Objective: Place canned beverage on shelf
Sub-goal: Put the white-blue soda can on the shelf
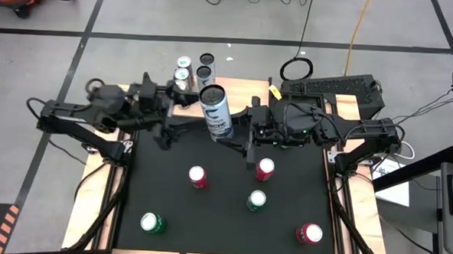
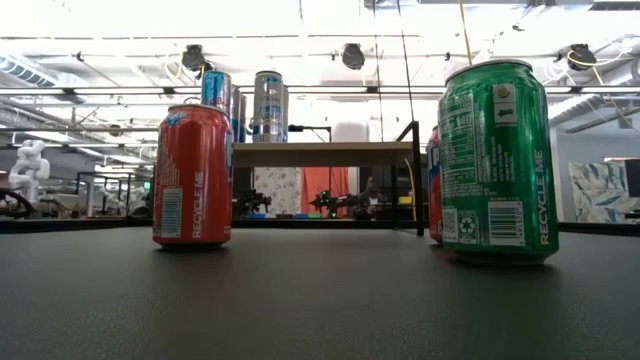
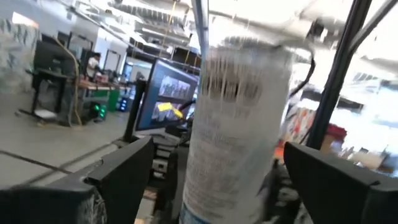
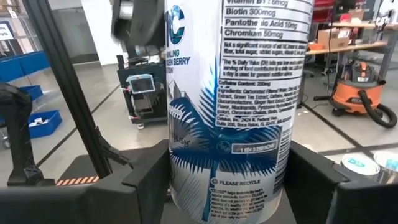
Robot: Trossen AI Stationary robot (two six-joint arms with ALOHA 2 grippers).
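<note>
Tall white-and-blue can (image 1: 216, 111) held upright, long axis vertical, top up, over the near edge of the shelf (image 1: 236, 85). Clamped low between right gripper (image 1: 237, 137) fingers. Left gripper (image 1: 182, 119) spread apart, flanking the can without touching. Right arm nearer, carrying. Shelf just beyond.

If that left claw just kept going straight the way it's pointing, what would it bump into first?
Most likely the tall white can. It stands right between the left gripper's open fingers, held by the right gripper on the other side. Depth is hard to judge, but nothing else shows in front of it.
</note>
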